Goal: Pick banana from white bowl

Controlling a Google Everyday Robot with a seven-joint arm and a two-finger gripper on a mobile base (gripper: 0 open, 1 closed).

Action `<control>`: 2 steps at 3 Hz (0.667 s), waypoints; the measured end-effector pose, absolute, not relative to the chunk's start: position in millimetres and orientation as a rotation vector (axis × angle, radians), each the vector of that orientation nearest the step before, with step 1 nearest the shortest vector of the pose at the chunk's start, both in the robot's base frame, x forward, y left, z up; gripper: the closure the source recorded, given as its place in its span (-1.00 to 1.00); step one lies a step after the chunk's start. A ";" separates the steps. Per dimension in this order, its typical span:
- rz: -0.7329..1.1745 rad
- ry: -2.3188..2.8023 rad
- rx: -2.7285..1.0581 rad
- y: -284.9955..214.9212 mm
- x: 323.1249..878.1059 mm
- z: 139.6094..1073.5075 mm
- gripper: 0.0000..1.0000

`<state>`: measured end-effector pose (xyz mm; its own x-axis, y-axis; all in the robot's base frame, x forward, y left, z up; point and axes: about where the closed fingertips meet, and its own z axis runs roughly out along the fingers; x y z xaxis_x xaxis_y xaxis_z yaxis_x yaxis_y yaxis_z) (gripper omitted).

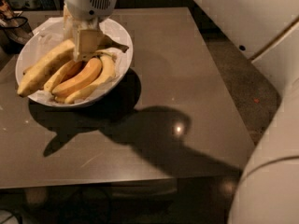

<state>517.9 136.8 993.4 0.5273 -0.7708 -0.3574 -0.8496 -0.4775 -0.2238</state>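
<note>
Tabletop (196,78) holds white bowl (122,62); gripper (87,43) over upper end of banana (43,70).

We look down from high above the table's (196,69) near edge, fairly close; the gripper (86,50) hangs over the white bowl (127,55) at upper left.

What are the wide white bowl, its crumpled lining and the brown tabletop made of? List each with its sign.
Wide white bowl: likely glazed ceramic or plastic; smooth rim. Crumpled lining: paper, by its creases. Brown tabletop: hard laminate or stone, semi-gloss; lamp glint. The gripper hangs over the bowl.
</note>
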 end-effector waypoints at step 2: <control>0.307 1.274 -2.390 139.2 473.3 1017.0 1.00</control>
